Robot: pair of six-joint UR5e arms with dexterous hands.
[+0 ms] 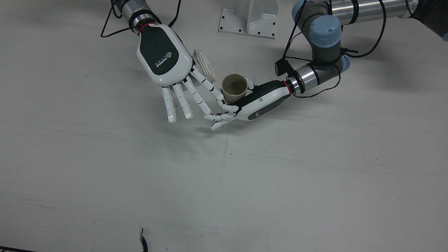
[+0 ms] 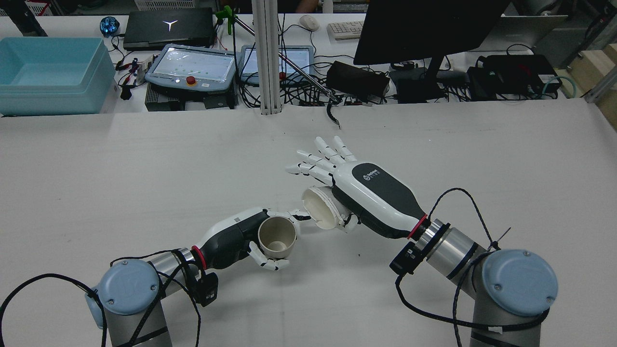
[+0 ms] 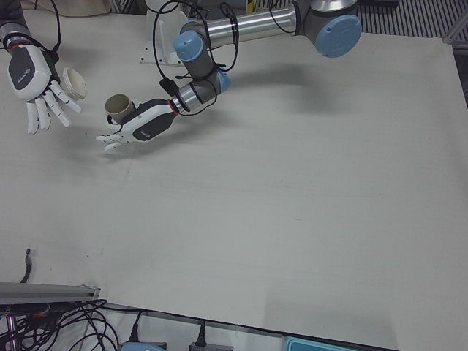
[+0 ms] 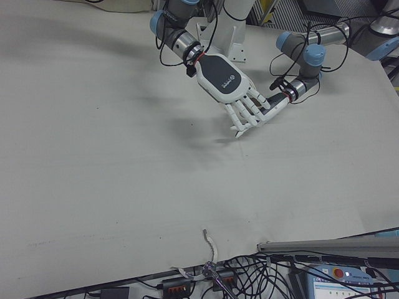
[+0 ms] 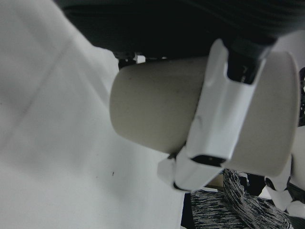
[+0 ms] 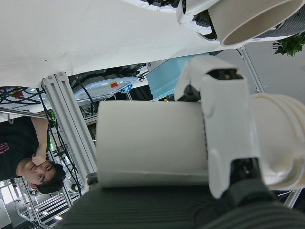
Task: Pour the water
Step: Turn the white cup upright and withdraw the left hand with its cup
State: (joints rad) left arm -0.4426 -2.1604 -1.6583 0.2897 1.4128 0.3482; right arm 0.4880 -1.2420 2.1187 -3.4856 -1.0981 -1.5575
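My left hand [image 2: 231, 238] is shut on a beige cup [image 2: 277, 235] and holds it upright, mouth up; the cup looks empty. My right hand [image 2: 373, 195] holds a white cup [image 2: 319, 207] tipped on its side under the palm, pinned by the thumb, with the other fingers stretched out. Its mouth faces the beige cup, close beside its rim. In the front view the beige cup [image 1: 234, 86] sits between the left hand [image 1: 260, 100] and the right hand [image 1: 163, 56]. The right hand view shows the white cup [image 6: 147, 148] and the beige cup [image 6: 252, 21] beyond it.
A white mounting bracket [image 1: 249, 19] stands at the table's robot side. Past the far edge are a blue bin [image 2: 48, 72], a teach pendant [image 2: 193, 67], a monitor [image 2: 424, 29] and cables. Bare table lies all round the hands.
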